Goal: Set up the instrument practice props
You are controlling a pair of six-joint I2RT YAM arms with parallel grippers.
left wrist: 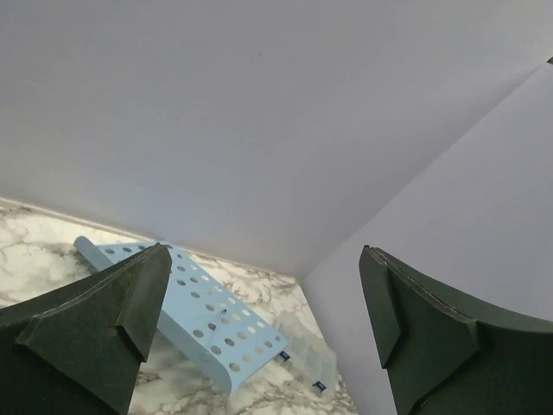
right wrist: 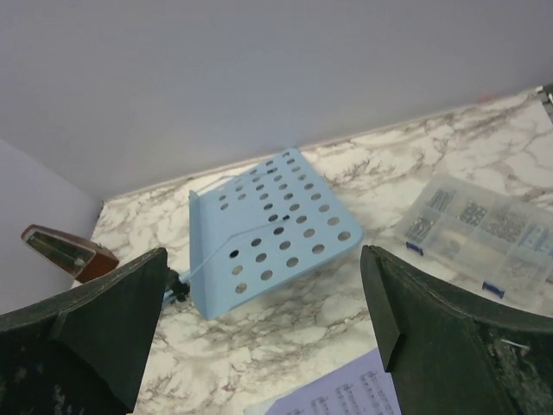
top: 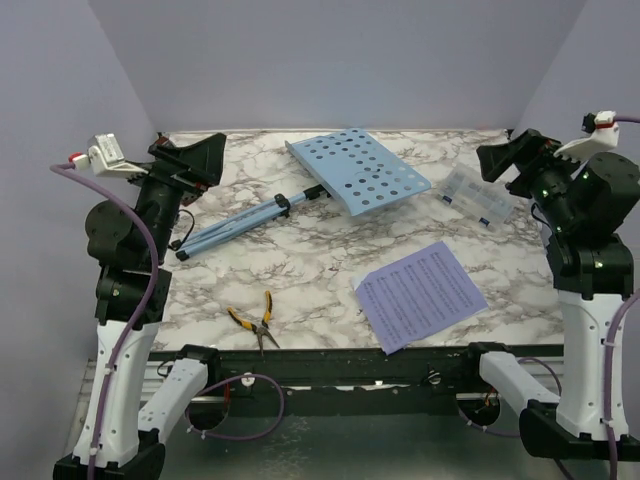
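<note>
Pliers (top: 255, 322), sheet (top: 420, 295) by near edge; stand (top: 360, 172) farther back.

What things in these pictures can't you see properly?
Metronome: right wrist view, partly behind a finger of the right gripper; top view, mostly hidden behind the left gripper.
Sheet of music: top view, notes too small to read; right wrist view, cut by the bottom edge.
Clear box: top view, contents too small to tell.
Music stand: left wrist view, partly behind a finger of the left gripper.
</note>
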